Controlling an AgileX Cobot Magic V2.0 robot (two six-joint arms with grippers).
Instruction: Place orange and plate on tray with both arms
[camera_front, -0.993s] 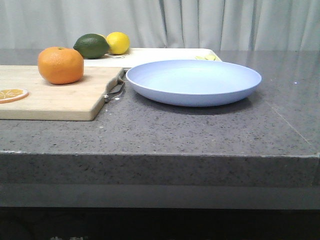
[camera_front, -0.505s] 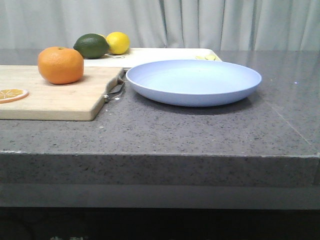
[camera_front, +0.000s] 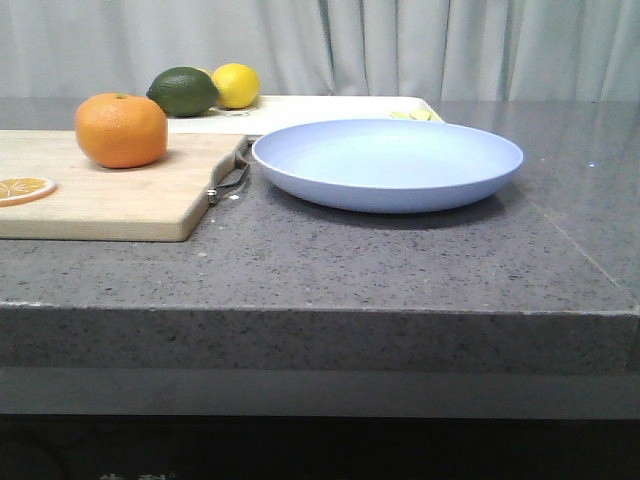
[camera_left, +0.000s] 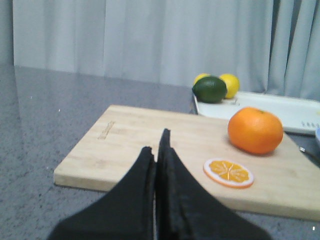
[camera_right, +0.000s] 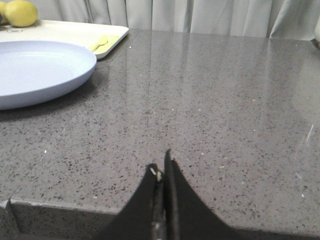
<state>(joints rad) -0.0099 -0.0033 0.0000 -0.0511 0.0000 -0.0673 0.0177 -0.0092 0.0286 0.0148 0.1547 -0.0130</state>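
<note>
The orange (camera_front: 121, 130) (camera_left: 255, 130) sits on a wooden cutting board (camera_front: 110, 190). To its right the pale blue plate (camera_front: 387, 163) (camera_right: 35, 72) rests on the grey counter. Behind both lies the cream-white tray (camera_front: 320, 108) (camera_left: 280, 107) (camera_right: 70, 32). My left gripper (camera_left: 156, 145) is shut and empty, over the board's near side, well short of the orange. At the counter's front edge my right gripper (camera_right: 161, 167) is shut and empty too, well to the right of the plate. Neither gripper shows in the front view.
A dried orange slice (camera_front: 22, 188) (camera_left: 228, 172) lies on the board. A green avocado (camera_front: 183, 91) and a yellow lemon (camera_front: 236, 85) sit on the tray's left end, pale slices (camera_right: 102, 42) at its right end. The board's metal handle (camera_front: 230, 180) nearly touches the plate.
</note>
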